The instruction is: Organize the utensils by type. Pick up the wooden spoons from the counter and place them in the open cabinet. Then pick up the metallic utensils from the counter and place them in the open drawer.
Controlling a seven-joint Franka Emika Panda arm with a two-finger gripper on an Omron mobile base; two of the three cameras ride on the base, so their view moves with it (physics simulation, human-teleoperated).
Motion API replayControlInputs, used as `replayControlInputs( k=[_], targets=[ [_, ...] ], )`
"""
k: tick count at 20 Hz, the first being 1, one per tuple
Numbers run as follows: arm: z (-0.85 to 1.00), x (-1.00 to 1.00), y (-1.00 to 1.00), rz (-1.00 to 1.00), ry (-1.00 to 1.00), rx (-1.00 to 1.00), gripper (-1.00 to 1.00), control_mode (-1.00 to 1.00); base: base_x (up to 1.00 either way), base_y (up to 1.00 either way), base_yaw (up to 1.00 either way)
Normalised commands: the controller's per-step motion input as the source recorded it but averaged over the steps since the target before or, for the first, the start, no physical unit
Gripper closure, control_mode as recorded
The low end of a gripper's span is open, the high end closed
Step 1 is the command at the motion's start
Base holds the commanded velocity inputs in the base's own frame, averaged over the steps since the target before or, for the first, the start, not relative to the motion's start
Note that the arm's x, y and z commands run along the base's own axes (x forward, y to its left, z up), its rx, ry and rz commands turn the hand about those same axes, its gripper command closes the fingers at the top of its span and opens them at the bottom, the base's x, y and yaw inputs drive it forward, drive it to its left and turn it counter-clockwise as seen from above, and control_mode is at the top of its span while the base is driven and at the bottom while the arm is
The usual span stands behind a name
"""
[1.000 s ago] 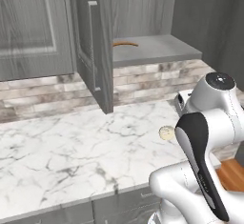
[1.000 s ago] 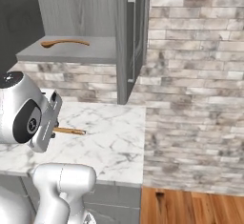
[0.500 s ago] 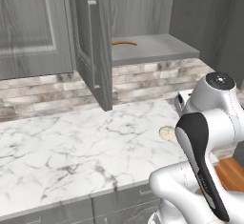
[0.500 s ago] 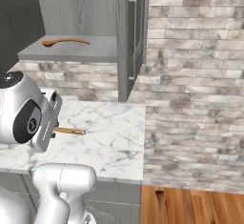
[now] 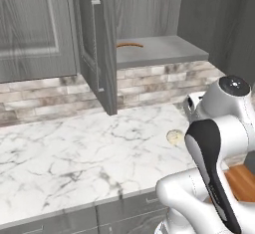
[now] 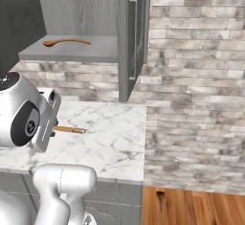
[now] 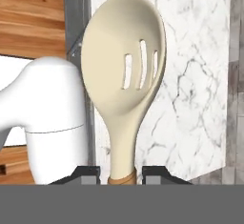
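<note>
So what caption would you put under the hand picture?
Gripper holding a pale slotted wooden spoon by its handle, above the marble counter.

The counter [image 5: 74, 153] lies bare and wide toward 9 o'clock in the left base view. The cabinet door [image 5: 97, 44] hangs open over it at 12 o'clock, edge-on, narrowing the way in. The shelf [image 6: 72, 51] beside the door is open at the front; 1 wooden spoon [image 6: 66, 42] lies at its back. At 3 o'clock, a brick wall [image 6: 196, 85] blocks passage.
</note>
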Motion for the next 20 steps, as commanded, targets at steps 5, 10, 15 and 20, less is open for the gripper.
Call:
replayControlInputs(
  k=[5, 10, 15, 20],
  targets=[
    [0.51, 0.00, 0.00, 0.03, -0.28, -0.02, 1.00, -1.00, 0.00, 0.00, 0.00],
    [0.70, 0.04, -0.03, 0.02, -0.34, 0.00, 1.00, -1.00, 0.00, 0.00, 0.00],
    [0.66, 0.20, -0.02, 0.01, -0.40, 0.00, 1.00, -1.00, 0.00, 0.00, 0.00],
    [0.56, 0.43, -0.01, 0.02, -0.34, 0.00, 1.00, -1.00, 0.00, 0.00, 0.00]
  ],
)
